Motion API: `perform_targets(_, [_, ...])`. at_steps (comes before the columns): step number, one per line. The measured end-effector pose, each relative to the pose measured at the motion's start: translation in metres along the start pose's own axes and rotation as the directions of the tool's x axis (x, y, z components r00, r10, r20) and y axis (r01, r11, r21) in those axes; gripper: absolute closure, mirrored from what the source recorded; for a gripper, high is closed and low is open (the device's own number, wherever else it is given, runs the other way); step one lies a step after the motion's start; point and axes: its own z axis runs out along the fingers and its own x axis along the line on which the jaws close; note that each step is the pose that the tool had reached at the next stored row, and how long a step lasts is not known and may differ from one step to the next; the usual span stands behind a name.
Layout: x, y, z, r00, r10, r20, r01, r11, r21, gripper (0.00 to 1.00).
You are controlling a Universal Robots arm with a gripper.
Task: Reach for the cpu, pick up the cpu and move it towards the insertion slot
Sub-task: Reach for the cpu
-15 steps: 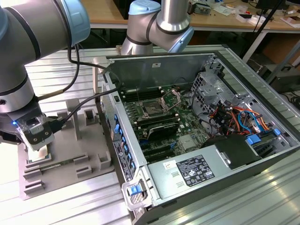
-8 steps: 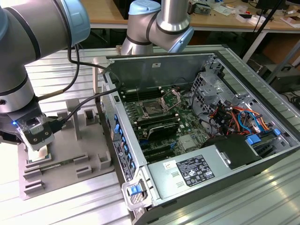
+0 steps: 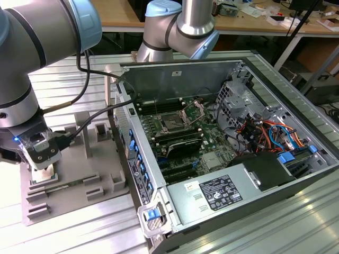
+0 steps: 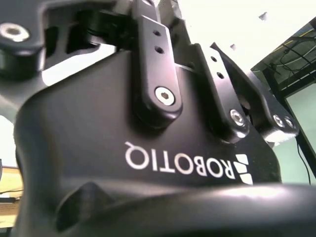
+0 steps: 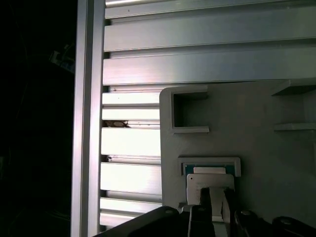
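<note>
The cpu (image 5: 210, 171) is a small flat chip with a silver top and a green edge. In the first wrist view it lies in a shallow recess of the grey tray (image 5: 256, 123), partly covered by my gripper (image 5: 216, 195), which is directly over it. In the exterior view my gripper (image 3: 44, 172) is low over the grey tray (image 3: 79, 174) at that view's left. The insertion slot (image 3: 172, 123) is a dark square socket with its steel bracket raised, on the green board inside the open computer case, well to the exterior view's right of my gripper. My gripper's black housing (image 4: 148, 163) shows close up in the second wrist view.
The open computer case (image 3: 222, 137) holds cables, a drive cage and a grey power-supply box (image 3: 222, 193). Its metal side wall (image 3: 135, 159) stands between tray and board. Raised blocks and recesses dot the tray. Ribbed aluminium table (image 5: 133, 143) lies all around, with a dark drop past its edge.
</note>
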Motion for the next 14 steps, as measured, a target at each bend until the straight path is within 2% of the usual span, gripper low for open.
perform_targets(1, [0.0000,0.0000,0.0000,1.0000,0.000,0.0000,0.000,1.0000,0.0000,0.76])
perform_targets(6, [0.0000,0.0000,0.0001,1.0000,0.000,-0.0001,0.000,1.0000,0.0000,0.46])
perform_targets(7, [0.0000,0.0000,0.0002,1.0000,0.000,0.0000,0.000,1.0000,0.0000,0.46])
perform_targets(8, [0.0000,0.0000,0.0002,1.0000,0.000,-0.0001,0.000,1.0000,0.0000,0.40])
perform_targets(14, [0.0001,0.0000,0.0006,1.0000,0.000,0.0001,0.000,1.0000,-0.0001,0.40])
